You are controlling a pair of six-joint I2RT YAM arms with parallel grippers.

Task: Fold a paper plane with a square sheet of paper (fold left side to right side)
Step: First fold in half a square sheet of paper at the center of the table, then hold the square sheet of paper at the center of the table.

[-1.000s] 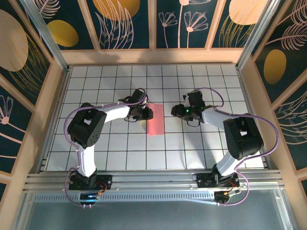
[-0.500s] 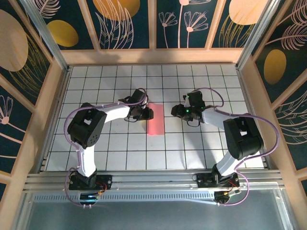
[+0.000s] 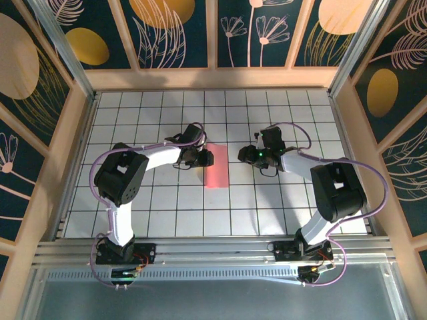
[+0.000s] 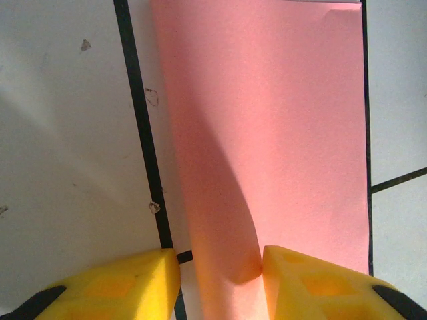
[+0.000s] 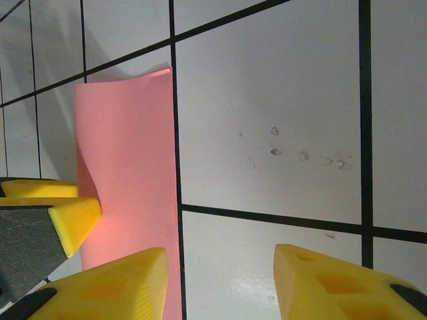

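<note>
The square sheet of paper [image 3: 215,167] lies on the gridded table as a narrow salmon-pink strip, its left side laid over onto the right. The rounded fold along its left side [image 4: 220,200] bulges up unflattened. My left gripper [image 3: 202,159] [image 4: 220,283] is open and straddles that fold. Its right finger [image 4: 300,280] touches the bulge, while the left finger [image 4: 127,280] rests over bare table. My right gripper [image 3: 245,157] [image 5: 220,280] is open over bare table beside the paper's right edge [image 5: 127,167], with nothing between its fingers. The left gripper's yellow fingertip [image 5: 73,217] presses the paper.
White grid table [image 3: 300,200] with wooden walls at the left [image 3: 67,153], right [image 3: 360,153] and back. Both arms reach inward from bases at the near edge. Small scuff marks dot the tiles [image 5: 300,153] to the right of the paper.
</note>
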